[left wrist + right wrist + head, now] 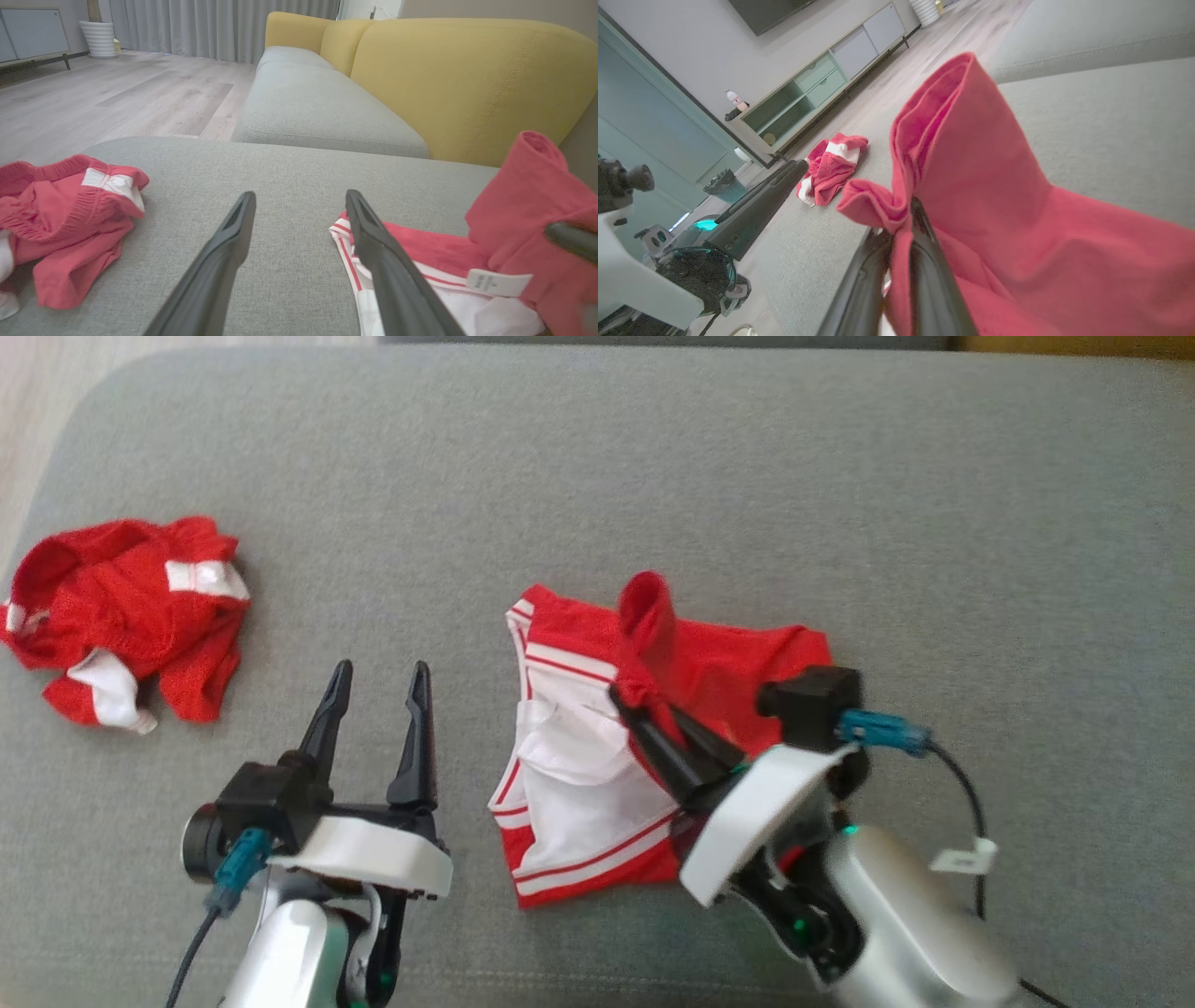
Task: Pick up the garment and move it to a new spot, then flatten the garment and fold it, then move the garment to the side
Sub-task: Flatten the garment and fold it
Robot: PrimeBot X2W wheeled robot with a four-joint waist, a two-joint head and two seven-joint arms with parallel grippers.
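Note:
The garment (569,663) is a red and white sports top with striped trim, lying in the middle of the grey cushion (653,476). My right gripper (627,698) is shut on a fold of its red cloth, which stands up in a raised peak (646,607) above the rest. In the right wrist view the gripper (903,224) pinches the cloth (980,177) between its fingers. My left gripper (381,672) is open just left of the garment with nothing between its fingers. The left wrist view shows this gripper (300,196) low over the bare cushion, the garment (528,196) at its right.
A second red and white garment (121,607) lies crumpled at the cushion's left end, also seen as a heap (65,219) from the left wrist. A yellow sofa back (467,84) rises behind the cushion. Wooden floor (117,93) lies beyond the left edge.

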